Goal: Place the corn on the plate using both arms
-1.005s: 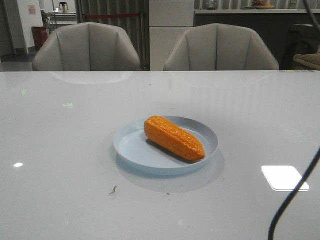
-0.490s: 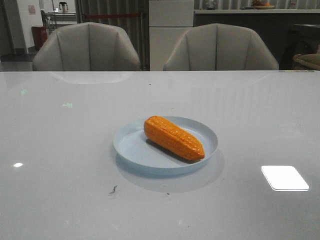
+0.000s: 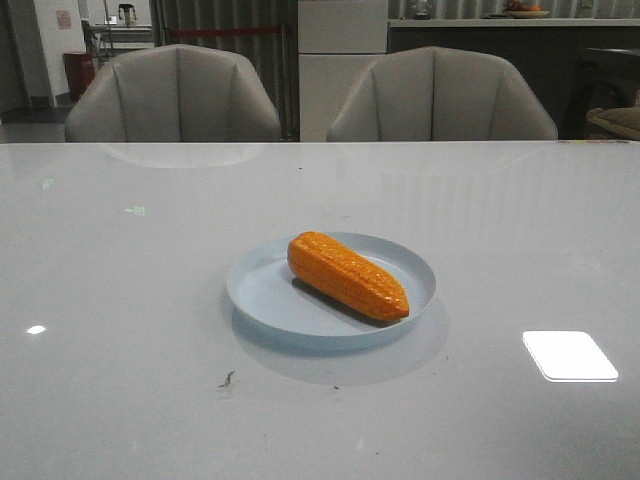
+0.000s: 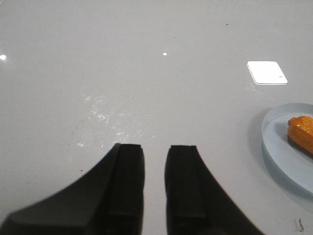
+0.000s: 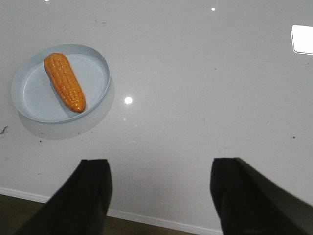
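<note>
The orange corn (image 3: pixel 347 274) lies on its side in the pale blue plate (image 3: pixel 262 290) at the middle of the table, its tip pointing to the front right. Neither arm shows in the front view. In the left wrist view my left gripper (image 4: pixel 155 147) hangs over bare table with a narrow gap between its jaws and nothing in it. The plate's rim (image 4: pixel 274 115) and the corn's end (image 4: pixel 301 129) show off to one side. In the right wrist view my right gripper (image 5: pixel 161 160) is wide open and empty near the table's front edge, well apart from the plate (image 5: pixel 29 93) and the corn (image 5: pixel 64 81).
The table top (image 3: pixel 130 300) is glossy white, with a bright light reflection (image 3: pixel 569 354) at the front right and a small dark speck (image 3: pixel 227 379) in front of the plate. Two grey chairs (image 3: pixel 175 95) stand behind the far edge.
A dark cable that crossed the lower right of the front view one second ago has left the view. The corn and the plate have not moved.
</note>
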`<state>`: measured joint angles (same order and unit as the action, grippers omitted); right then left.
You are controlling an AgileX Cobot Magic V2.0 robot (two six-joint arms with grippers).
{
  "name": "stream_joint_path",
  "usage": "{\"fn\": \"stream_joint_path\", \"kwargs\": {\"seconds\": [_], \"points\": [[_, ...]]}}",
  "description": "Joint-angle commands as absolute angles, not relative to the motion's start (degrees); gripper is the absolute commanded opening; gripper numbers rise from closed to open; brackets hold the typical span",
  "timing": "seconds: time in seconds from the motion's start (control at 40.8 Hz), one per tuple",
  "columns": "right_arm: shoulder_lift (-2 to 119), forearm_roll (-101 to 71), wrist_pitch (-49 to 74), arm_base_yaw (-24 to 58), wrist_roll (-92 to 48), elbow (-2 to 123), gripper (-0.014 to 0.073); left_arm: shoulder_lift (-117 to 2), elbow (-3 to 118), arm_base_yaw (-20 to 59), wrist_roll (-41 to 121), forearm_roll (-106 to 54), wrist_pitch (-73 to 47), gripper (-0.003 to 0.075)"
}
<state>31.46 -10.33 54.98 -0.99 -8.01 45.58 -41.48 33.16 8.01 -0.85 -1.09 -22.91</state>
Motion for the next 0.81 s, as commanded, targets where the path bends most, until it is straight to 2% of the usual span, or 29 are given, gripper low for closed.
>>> {"fn": "stream_joint_path", "kwargs": {"seconds": [0.0,0.785], "points": [[31.65,-11.18,51.03,-1.39,-7.97,46.94,0.0540,-41.14,34.78,8.10,-1.52,-1.55,-18.13,0.0096],[31.65,-11.18,51.03,-1.39,-7.97,46.94,0.0540,-41.14,34.78,8.10,-1.52,-1.55,-18.13,0.0093]]}}
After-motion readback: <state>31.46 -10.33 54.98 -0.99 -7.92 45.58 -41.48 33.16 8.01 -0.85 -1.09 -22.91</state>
